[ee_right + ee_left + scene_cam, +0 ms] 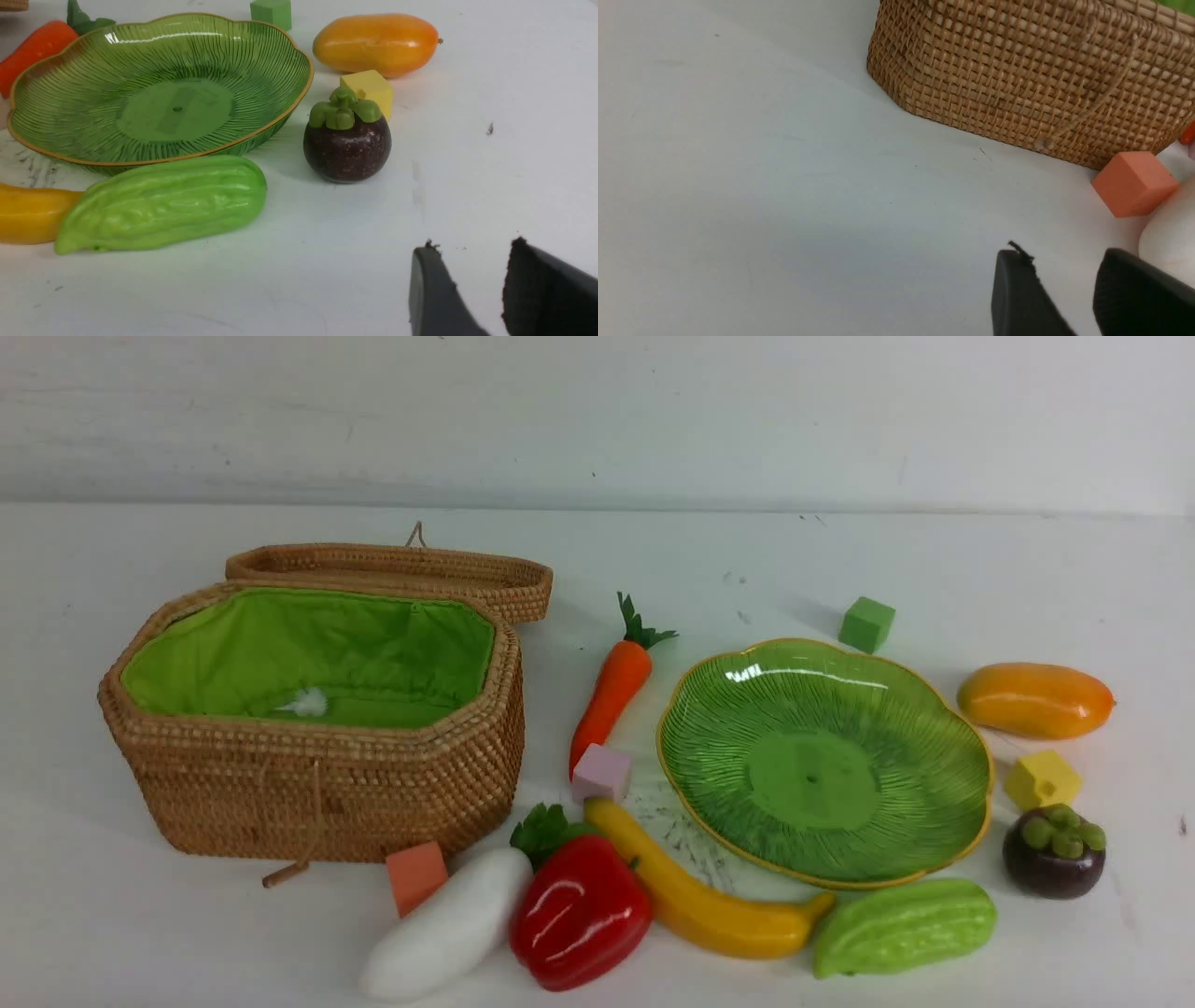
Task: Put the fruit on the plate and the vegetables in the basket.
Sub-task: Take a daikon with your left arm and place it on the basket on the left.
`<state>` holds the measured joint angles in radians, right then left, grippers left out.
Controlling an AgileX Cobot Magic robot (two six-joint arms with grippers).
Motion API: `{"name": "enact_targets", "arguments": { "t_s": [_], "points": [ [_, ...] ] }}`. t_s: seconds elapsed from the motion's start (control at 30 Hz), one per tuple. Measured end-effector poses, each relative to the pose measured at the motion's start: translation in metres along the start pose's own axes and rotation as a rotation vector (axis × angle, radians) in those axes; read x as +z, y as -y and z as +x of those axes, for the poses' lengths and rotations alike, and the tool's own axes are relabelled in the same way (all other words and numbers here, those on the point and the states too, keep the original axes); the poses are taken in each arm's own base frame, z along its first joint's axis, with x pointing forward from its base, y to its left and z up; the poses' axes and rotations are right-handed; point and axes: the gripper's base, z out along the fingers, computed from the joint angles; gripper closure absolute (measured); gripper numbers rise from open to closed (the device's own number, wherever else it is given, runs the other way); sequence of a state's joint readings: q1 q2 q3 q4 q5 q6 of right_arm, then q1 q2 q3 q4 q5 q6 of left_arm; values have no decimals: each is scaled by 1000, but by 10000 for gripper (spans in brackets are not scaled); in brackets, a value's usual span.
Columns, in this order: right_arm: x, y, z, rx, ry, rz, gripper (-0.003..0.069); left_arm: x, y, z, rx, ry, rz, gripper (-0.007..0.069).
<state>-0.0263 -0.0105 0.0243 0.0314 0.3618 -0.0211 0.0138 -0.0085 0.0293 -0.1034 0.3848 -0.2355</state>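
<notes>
1. The basket (pixel 317 784) stands open on the left of the bench (pixel 187 933), with its lid (pixel 392 569) tipped back behind it. Inside are the green lining (pixel 308 653) and one small white tuft (pixel 305 703) near the back wall
2. The plate (pixel 822 775) sits to the right of the basket, and its ribbed surface is bare
3. The vegetables all lie on the bench outside the basket. The carrot (pixel 611 695) is between basket and plate, the radish (pixel 448 929) and pepper (pixel 579 910) lie side by side before the basket's right corner, and the gourd (pixel 904 926) is just before the plate's near rim
4. The fruit all lies on the bench outside the plate. The banana (pixel 709 905) runs from a pink cube (pixel 601 773) along the near-left rim to just beside the gourd. The mango (pixel 1034 700) is past the right rim, and the mangosteen (pixel 1053 854) stands upright nearer the camera
5. An orange cube (pixel 415 875) sits between basket and radish, a yellow cube (pixel 1041 779) between mango and mangosteen, and a green cube (pixel 866 623) behind the plate
6. The left fingers (pixel 1017 294) are partly parted over bare bench before the basket, gripping nothing
7. The right fingers (pixel 434 298) are also partly parted and grip nothing, near the mangosteen
</notes>
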Motion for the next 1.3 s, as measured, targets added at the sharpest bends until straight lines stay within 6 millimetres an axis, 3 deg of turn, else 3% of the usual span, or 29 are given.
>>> {"name": "enact_targets", "arguments": {
  "t_s": [0.73, 0.83, 0.9, 1.13, 1.3],
  "points": [
    [0, 0, 0, 0, 0, 0, 418, 0, 0, 0, 2, 2, 0, 386],
    [0, 0, 0, 0, 0, 0, 418, 0, 1, -6, 11, 70, 12, 386],
    [0, 0, 0, 0, 0, 0, 418, -1, 4, -12, -83, 128, 46, 386],
    [0, 0, 0, 0, 0, 0, 418, -6, 9, -30, -700, 294, 212, 386],
    [0, 0, 0, 0, 0, 0, 418, -8, 7, -37, -802, 368, 245, 393]
  ]
}}
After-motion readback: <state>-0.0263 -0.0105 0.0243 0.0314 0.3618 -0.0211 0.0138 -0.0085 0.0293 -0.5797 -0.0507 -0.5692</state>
